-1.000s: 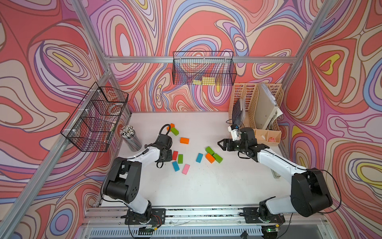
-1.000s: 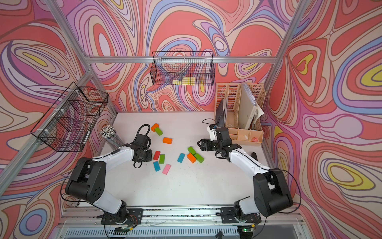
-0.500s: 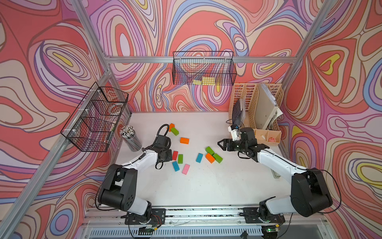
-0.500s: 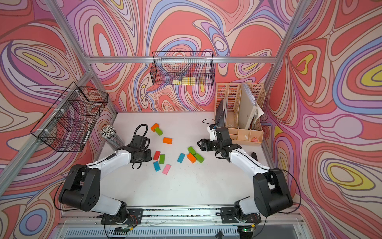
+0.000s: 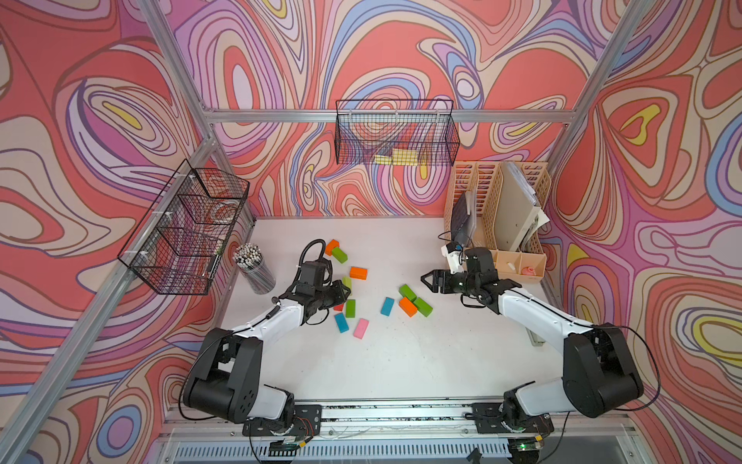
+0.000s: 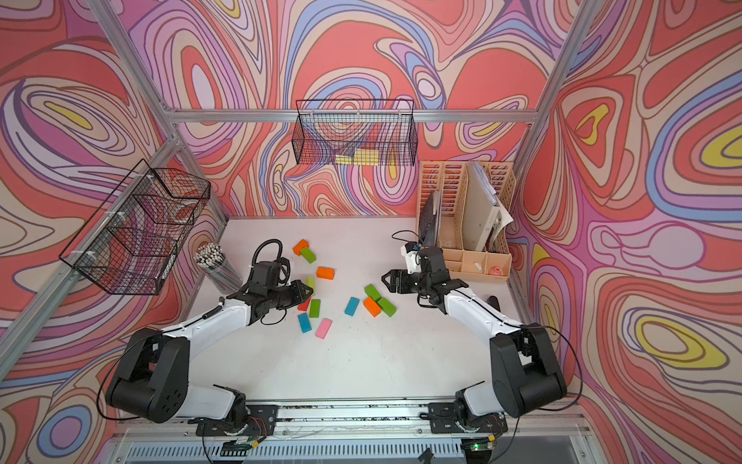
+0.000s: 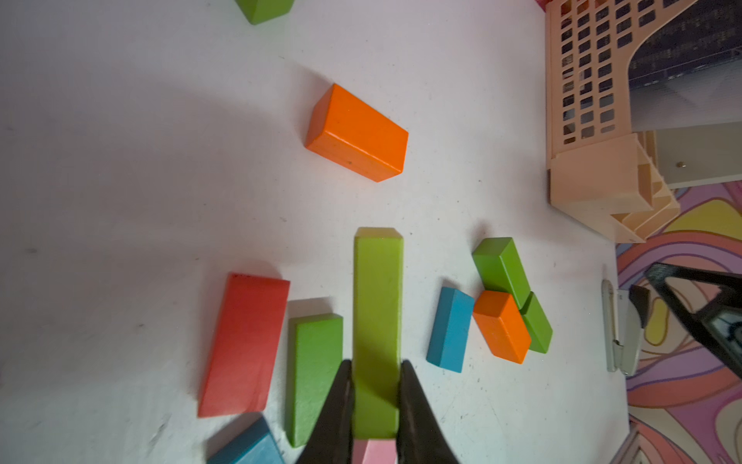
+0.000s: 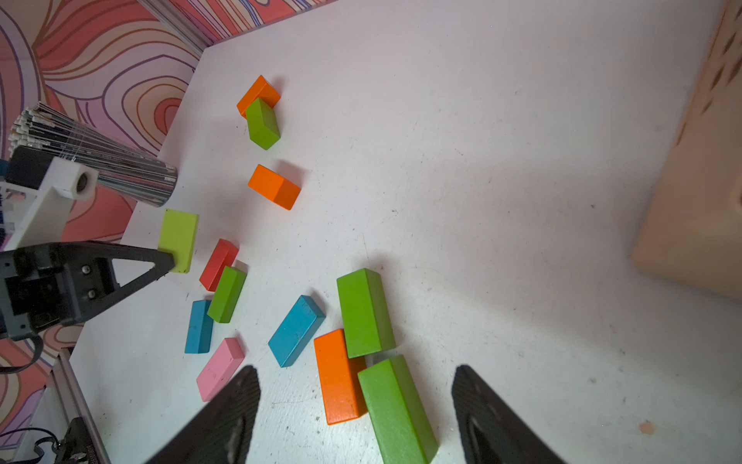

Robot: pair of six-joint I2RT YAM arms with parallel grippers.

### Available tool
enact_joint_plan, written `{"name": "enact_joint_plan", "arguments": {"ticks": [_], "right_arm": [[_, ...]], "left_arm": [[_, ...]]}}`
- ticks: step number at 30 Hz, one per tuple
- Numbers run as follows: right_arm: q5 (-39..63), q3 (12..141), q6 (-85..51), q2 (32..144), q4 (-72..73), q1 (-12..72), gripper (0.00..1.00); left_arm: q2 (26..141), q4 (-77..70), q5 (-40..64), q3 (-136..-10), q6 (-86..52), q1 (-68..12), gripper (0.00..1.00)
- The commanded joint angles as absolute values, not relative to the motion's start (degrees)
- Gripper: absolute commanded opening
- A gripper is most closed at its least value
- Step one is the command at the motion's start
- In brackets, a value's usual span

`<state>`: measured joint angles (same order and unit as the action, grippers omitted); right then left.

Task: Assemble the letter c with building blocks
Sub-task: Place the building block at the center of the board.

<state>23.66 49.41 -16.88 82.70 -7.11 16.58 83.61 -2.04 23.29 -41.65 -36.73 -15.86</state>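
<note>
My left gripper (image 7: 375,385) is shut on a lime-green block (image 7: 377,301), which sticks out past the fingertips; both top views show the block (image 5: 347,283) (image 6: 310,283). Around it on the table lie a red block (image 7: 245,341), a green one (image 7: 315,369), a blue one (image 5: 341,322) and a pink one (image 5: 361,328). My right gripper (image 8: 355,368) is open, hovering by a cluster of two green blocks (image 8: 363,313) (image 8: 395,409) and an orange one (image 8: 337,377). Another blue block (image 8: 297,329) lies beside them. Farther back are an orange block (image 5: 358,272) and an orange-green pair (image 5: 335,251).
A cup of pencils (image 5: 255,267) stands at the left wall. A beige desk organizer (image 5: 502,217) fills the back right corner. Wire baskets hang on the left wall (image 5: 188,233) and back wall (image 5: 395,134). A stapler (image 7: 622,329) lies near the right arm.
The left gripper has closed on the lime-green block, and the left arm has shifted a little. The right arm has not moved.
</note>
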Motion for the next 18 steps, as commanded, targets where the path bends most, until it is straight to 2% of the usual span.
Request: {"name": "enact_joint_plan", "arguments": {"ticks": [1,8,18], "right_arm": [[24.6,49.1,-17.3,83.0,-6.8,16.9,0.79],[24.3,48.9,-17.5,82.2,-6.7,16.9,0.79],[24.5,48.9,-17.6,82.1,-6.8,16.9,0.79]], "left_arm": [[87.3,-8.3,28.7,-44.1,-41.0,-17.7,0.13],[95.0,-15.0,32.4,-46.0,-46.6,-20.3,0.13],[102.0,-19.3,32.4,-47.6,-51.0,-21.4,0.13]]}}
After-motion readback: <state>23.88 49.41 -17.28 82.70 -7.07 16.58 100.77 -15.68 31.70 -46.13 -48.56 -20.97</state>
